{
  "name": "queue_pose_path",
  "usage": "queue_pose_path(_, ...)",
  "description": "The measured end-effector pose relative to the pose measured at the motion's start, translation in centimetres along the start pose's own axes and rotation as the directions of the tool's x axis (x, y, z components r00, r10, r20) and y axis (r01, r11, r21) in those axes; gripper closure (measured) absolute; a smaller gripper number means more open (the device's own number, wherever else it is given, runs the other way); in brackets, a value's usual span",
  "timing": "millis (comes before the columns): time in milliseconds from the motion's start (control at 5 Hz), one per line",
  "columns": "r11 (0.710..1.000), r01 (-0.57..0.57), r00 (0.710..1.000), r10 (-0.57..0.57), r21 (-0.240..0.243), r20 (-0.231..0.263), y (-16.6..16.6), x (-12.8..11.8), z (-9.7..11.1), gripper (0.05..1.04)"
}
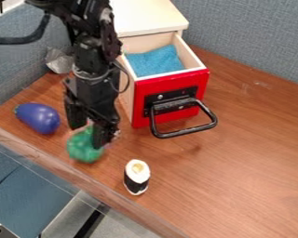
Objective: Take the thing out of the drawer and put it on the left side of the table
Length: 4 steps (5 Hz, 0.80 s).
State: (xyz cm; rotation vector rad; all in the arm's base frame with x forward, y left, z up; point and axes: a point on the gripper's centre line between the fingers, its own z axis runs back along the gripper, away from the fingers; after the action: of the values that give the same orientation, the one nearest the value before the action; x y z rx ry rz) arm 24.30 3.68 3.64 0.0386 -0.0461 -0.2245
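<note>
The black gripper (90,134) hangs low over the left part of the table, in front of the drawer unit's left side. A rounded green thing (83,149) is right at its lower end, partly covered by it. Whether the gripper holds the green thing, I cannot tell. The red-fronted drawer (139,103) is pulled out, and a blue cloth (156,61) lies in it.
A purple eggplant toy (38,118) lies left of the gripper. The sushi roll toy (137,177) stands near the front edge of the wooden table (251,153). The drawer's black handle (184,132) juts forward. Behind the arm is a crumpled silvery thing (59,60).
</note>
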Motion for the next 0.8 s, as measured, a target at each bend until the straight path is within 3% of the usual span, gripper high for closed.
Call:
queue_pose_path(200, 1.000, -0.004, 1.000, 0.004, 0.007, 0.012, 0.0, 0.4, 0.9, 0.080)
queue_pose_path(600, 1.000, -0.015, 0.997, 0.015, 0.010, 0.076, 0.3, 0.5, 5.9, 0.083)
queue_pose_path(800, 1.000, -0.017, 0.999, 0.017, 0.009, 0.050, 0.1, 0.9, 8.0, 0.084)
